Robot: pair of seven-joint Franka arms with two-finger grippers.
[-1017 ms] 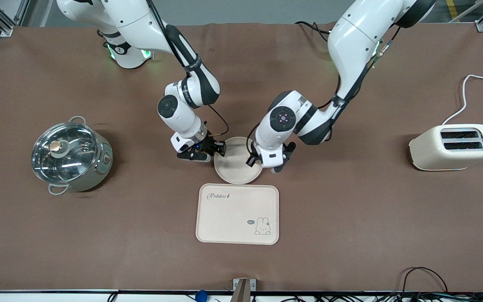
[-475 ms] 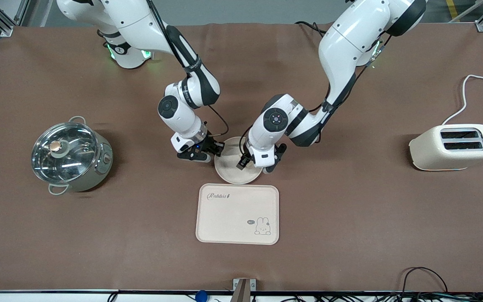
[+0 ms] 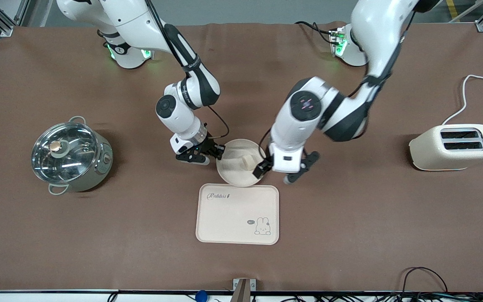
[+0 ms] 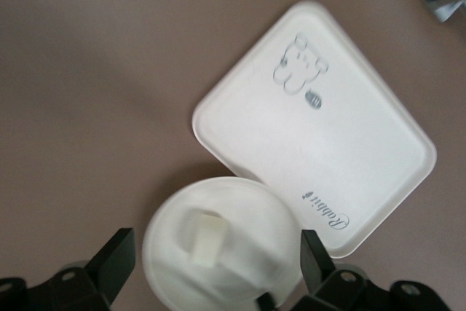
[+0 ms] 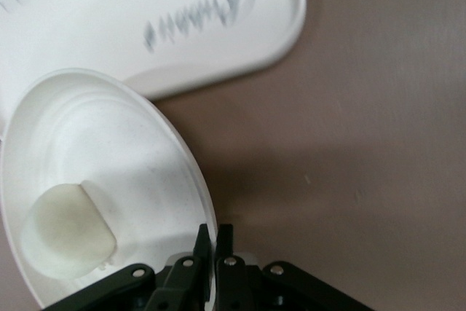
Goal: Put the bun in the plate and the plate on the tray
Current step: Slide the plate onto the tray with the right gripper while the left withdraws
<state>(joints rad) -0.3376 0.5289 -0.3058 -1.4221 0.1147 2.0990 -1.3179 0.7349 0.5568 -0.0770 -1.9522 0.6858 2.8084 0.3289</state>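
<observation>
Front view: the plate is held just off the brown worktop, just beside the tray on the edge farther from the front camera, its rim overlapping the tray's edge. The bun lies in the plate, toward the left arm's end. The right gripper is at the plate's rim on the right arm's end, fingers pinched together on that rim. The left gripper hangs over the worktop beside the plate, fingers spread wide and holding nothing. A lidded steel pot stands toward the right arm's end, a cream toaster toward the left arm's end.

Left wrist view: the bun rests inside the plate, which overlaps the tray near its "Rabbit" script. The black fingers stand apart with the plate seen between them.

Right wrist view: the fingers clamp the rim of the plate; the bun lies inside, and the tray is just beside.
</observation>
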